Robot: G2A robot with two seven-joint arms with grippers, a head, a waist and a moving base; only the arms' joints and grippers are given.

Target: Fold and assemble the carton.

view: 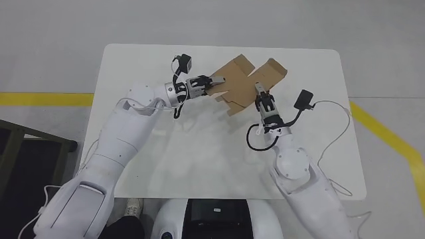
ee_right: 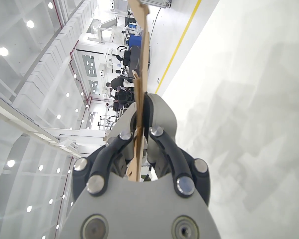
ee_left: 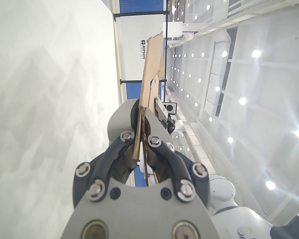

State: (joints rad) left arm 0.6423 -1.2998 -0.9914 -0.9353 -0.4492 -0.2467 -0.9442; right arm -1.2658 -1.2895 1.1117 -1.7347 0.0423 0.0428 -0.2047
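Observation:
A flat brown carton [view: 242,83] is held above the white table [view: 133,60], unfolded, with its flaps spread toward the far side. My left gripper [view: 214,81] is shut on the carton's left edge. In the left wrist view the cardboard [ee_left: 152,70] runs edge-on between the closed fingers [ee_left: 119,118]. My right gripper [view: 260,95] is shut on the carton's near right edge. The right wrist view shows the cardboard sheet [ee_right: 142,58] pinched edge-on between the two fingers [ee_right: 164,110].
A black cable [view: 332,116] from the right arm loops over the table's right side. A small black camera module [view: 304,99] sticks out from the right wrist. Yellow floor tape [view: 385,133] runs past the table's right and left edges.

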